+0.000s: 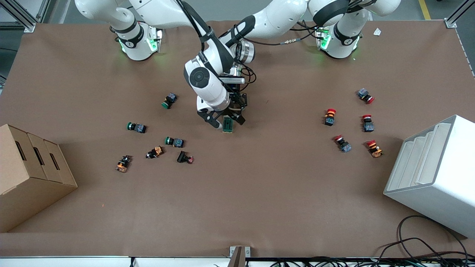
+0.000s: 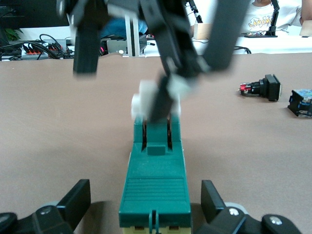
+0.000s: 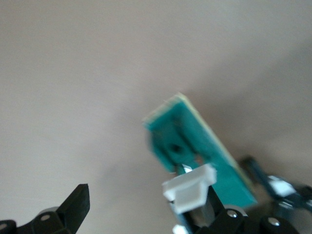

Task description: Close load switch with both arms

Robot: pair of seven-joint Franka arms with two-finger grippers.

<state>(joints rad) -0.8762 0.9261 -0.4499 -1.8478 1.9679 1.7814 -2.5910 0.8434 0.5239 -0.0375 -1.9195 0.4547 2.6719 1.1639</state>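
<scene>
Both pincers (image 1: 222, 120) low over the load switch (image 1: 228, 125), arms crossed.

White arms (image 1: 219, 55), blk joint bands, blk cables, green base lights

Left gripper (image 2: 146, 207) straddles the load switch (image 2: 156, 183) — right gripper's finger (image 2: 163, 83) on its lever (image 2: 141, 100).

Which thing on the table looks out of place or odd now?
Nothing looks damaged or spilled. The green switch lies flat mid-table between both hands, its white lever raised. The small buttons lie on their sides, scattered.
</scene>
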